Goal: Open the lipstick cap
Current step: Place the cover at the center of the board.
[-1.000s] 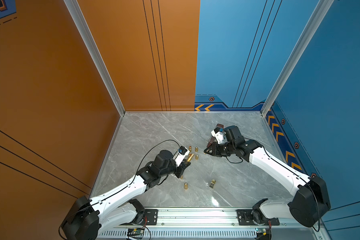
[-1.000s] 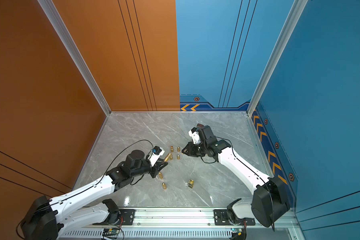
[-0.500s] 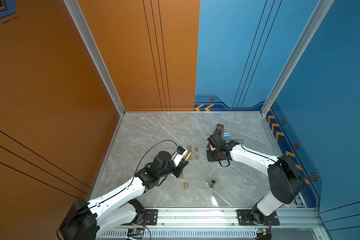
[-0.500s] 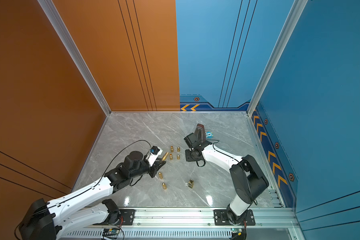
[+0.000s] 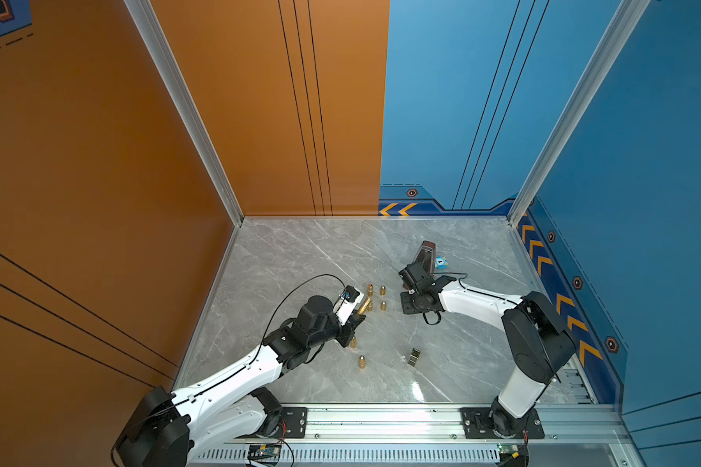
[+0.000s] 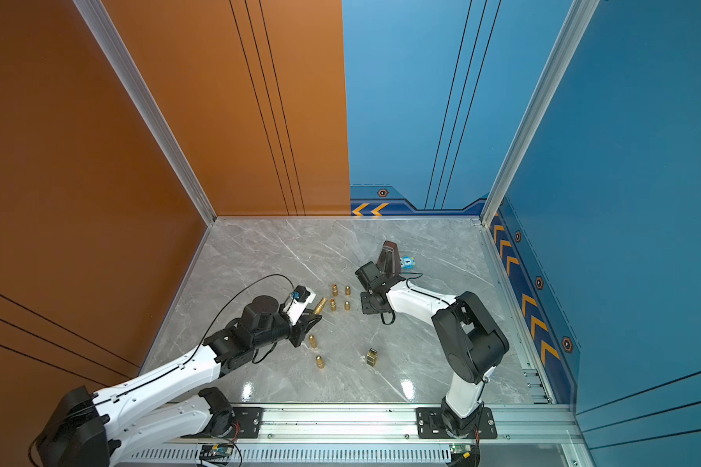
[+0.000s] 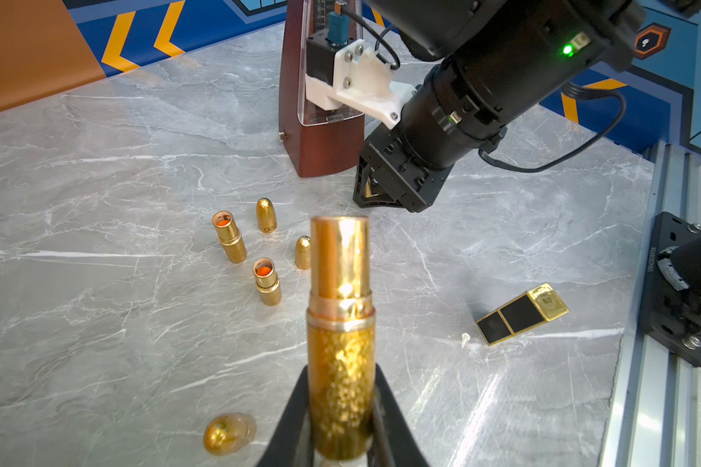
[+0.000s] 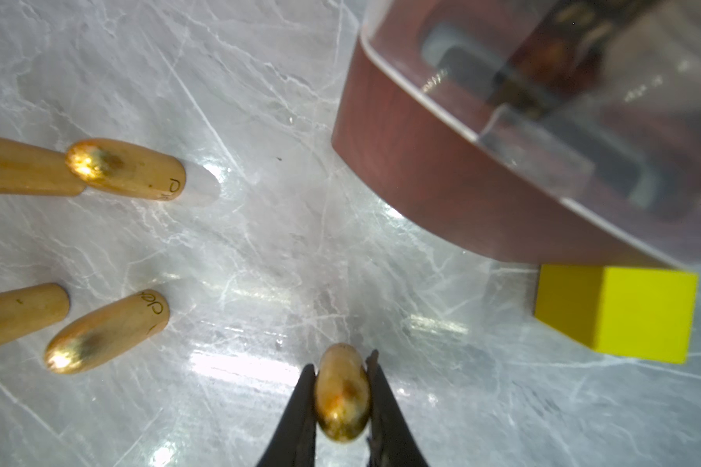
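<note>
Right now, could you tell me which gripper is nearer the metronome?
Right. The right gripper, holding a cap, hangs just beside the metronome; the left gripper, holding a lipstick, is farther off.

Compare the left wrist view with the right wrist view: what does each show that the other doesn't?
Only the left wrist view: the left claw shut on the uncapped gold lipstick, two open lipsticks with orange showing, and a black-and-gold case lying flat.
Only the right wrist view: a yellow block next to the metronome, and a clear look at the gold cap pinched in the right claw.
Both: the metronome, loose gold caps and the marble table.
</note>
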Robot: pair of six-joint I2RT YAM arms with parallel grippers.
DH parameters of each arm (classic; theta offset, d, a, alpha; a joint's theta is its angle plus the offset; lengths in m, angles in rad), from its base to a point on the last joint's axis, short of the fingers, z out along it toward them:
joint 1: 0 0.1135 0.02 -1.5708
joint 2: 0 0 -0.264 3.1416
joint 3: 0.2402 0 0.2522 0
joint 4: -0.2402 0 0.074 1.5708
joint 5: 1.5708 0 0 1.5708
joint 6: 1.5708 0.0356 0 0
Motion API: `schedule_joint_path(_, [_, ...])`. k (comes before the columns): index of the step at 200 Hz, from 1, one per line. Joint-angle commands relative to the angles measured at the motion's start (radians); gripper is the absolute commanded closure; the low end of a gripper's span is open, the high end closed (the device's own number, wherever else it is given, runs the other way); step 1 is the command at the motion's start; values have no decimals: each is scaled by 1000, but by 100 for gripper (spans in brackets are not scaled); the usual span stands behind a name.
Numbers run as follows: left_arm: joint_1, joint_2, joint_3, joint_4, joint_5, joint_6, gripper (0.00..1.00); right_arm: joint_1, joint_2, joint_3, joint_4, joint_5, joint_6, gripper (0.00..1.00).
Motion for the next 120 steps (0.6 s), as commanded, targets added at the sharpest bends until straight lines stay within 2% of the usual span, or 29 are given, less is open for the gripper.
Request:
schedule_joint_path(1, [6, -16, -14, 14, -18, -8, 100, 0, 22, -14, 18, 16, -20, 85])
schedule_joint_path(84, [6, -18, -13, 13, -20, -6, 100, -1, 36, -48, 30, 6, -17, 83])
schedule_joint_path(120, [8, -16, -8, 13, -20, -3, 100, 1, 40, -47, 31, 0, -17, 76])
